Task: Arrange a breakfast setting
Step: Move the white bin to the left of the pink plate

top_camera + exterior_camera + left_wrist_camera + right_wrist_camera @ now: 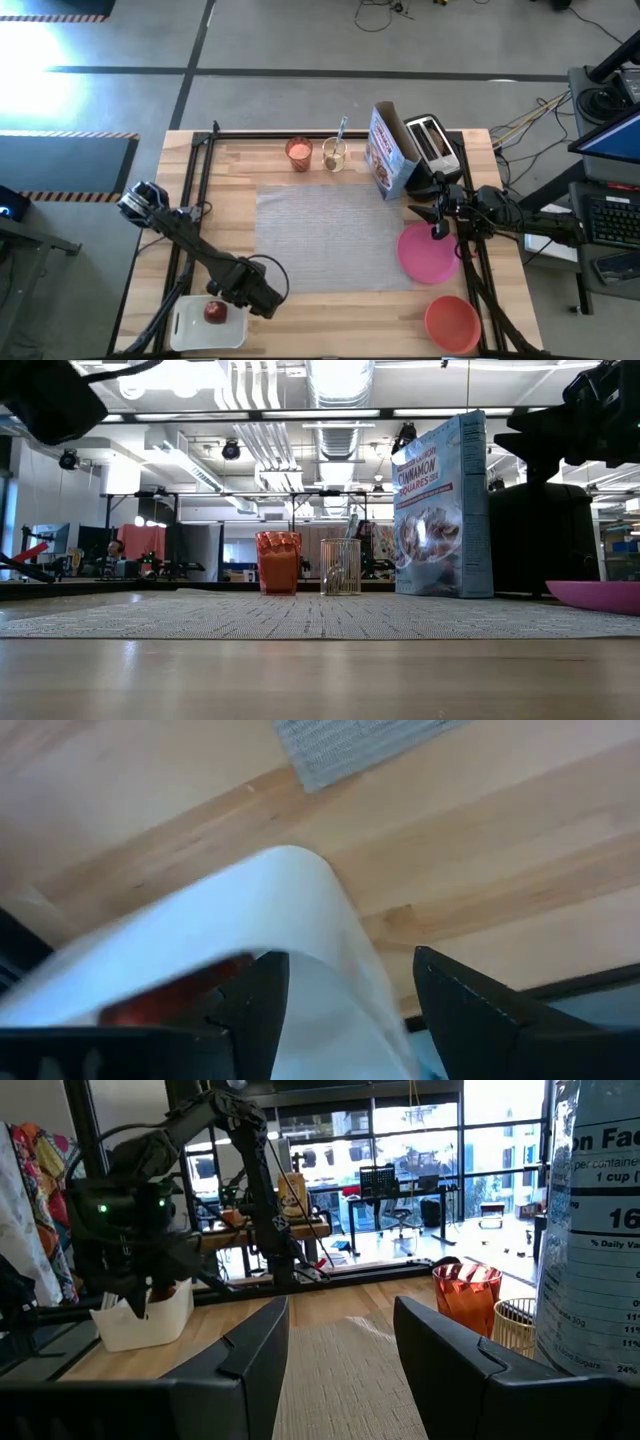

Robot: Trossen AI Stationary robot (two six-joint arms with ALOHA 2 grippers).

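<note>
Here the left gripper [243, 303] hangs over the white tray [190, 330] at the near left corner of the desk [330, 320], its fingers [255, 1010] spread apart and holding nothing. The red apple [214, 312] lies in the tray just beside them; in the left wrist view it peeks out red by one finger, and the tray's rim sits between the two. That is the hazard: if the fingers close as they stand, they could pinch the tray wall instead of the fruit, or knock the round apple so it rolls away along the tray. A lift might also drag the light tray off the desk edge.

The right gripper [440, 215] waits above the far rim of the pink plate [428, 255], fingers parted and empty, close to the cereal box [390, 150]; a careless swing could topple that tall box.

The grey mat [335, 235] lies between the two grippers. The orange-red bowl [452, 323] sits beyond the plate from the right fingers, and the orange cup [299, 153] lies across the mat from the left fingers.
</note>
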